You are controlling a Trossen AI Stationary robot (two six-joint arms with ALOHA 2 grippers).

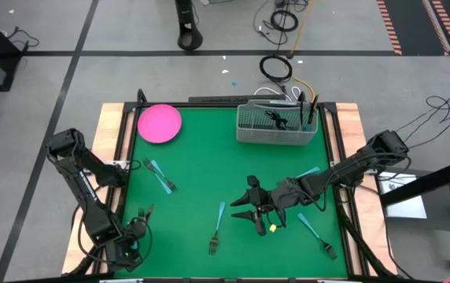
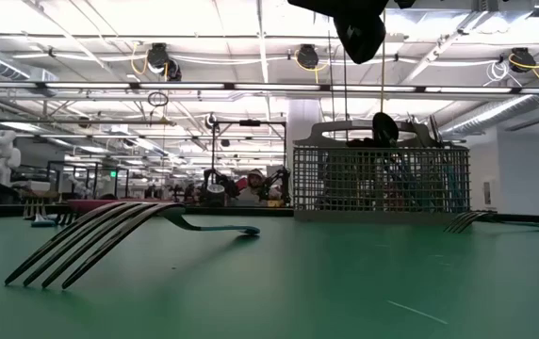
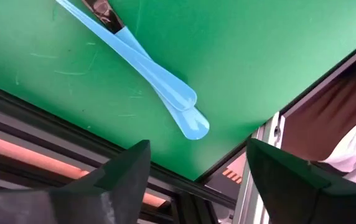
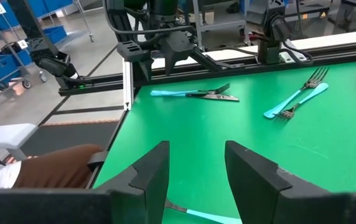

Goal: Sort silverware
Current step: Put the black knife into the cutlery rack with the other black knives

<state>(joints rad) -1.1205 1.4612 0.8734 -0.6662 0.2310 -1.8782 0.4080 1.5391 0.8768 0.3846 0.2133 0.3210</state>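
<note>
currently right gripper [image 1: 250, 211] hangs mid-mat, fingers [image 4: 147, 177] spread, holding nothing; a fork [image 1: 216, 229] lies beside it. left gripper [image 1: 141, 226] sits at the mat's near-left edge, jaws wide and empty, over two crossed pieces of silverware [image 3: 159, 81]. mesh basket [image 1: 276, 126] stands at the back.

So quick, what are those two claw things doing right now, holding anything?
Left gripper: jaws open, holding nothing, at the table's near left corner by two pieces of silverware.
Right gripper: jaws open, empty, over the green mat.
</note>
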